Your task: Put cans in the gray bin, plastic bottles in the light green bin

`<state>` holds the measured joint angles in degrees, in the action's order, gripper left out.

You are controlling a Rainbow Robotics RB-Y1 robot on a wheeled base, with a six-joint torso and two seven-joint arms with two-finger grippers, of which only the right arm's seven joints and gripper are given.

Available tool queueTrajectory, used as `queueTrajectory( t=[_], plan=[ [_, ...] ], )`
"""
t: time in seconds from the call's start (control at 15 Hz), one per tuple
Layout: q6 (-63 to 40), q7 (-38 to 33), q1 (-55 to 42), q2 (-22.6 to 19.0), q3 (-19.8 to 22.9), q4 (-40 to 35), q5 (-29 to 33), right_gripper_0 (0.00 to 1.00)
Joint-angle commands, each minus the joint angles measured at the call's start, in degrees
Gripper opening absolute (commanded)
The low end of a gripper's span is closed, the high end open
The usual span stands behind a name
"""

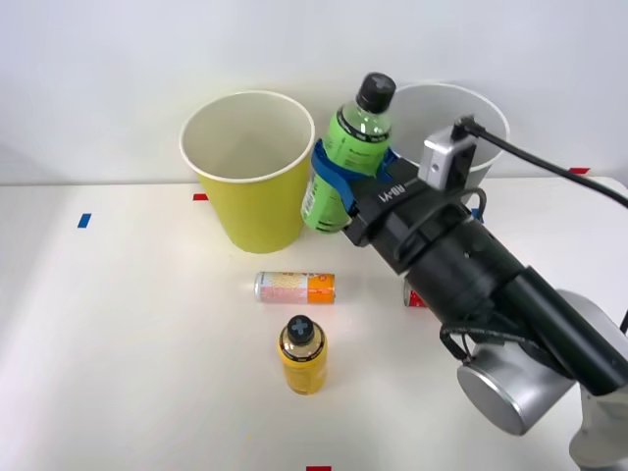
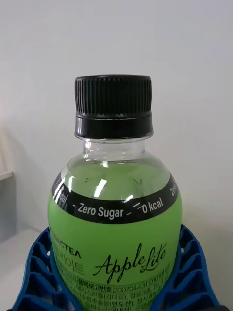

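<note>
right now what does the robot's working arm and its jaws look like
The right gripper has blue ribbed jaws on a black housing with white lettering. A small silver camera box sits on the wrist, with a black cable running back from it. Behind that comes a black cylindrical forearm, then a silver-gray joint.

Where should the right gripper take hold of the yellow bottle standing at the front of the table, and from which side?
Probably around the body just below the dark cap, coming from above or from the robot's right. The yellow bottle stands upright and alone, with the silver-pink can lying behind it, apart. The right gripper is now shut on the green bottle, so that comes first.
</note>
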<state>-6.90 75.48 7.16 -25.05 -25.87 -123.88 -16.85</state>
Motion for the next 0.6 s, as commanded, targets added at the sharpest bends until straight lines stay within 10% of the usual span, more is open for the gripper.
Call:
queueTrajectory(
  t=[0.07, 0.6],
  plan=[
    [-11.47, -5.25, 10.86, 3.52, 0.73, 0.04, 0.50, 0.00],
    [-9.62, -12.55, 29.14, 15.73, 1.79, 22.27, 11.40, 0.00]
  ],
)
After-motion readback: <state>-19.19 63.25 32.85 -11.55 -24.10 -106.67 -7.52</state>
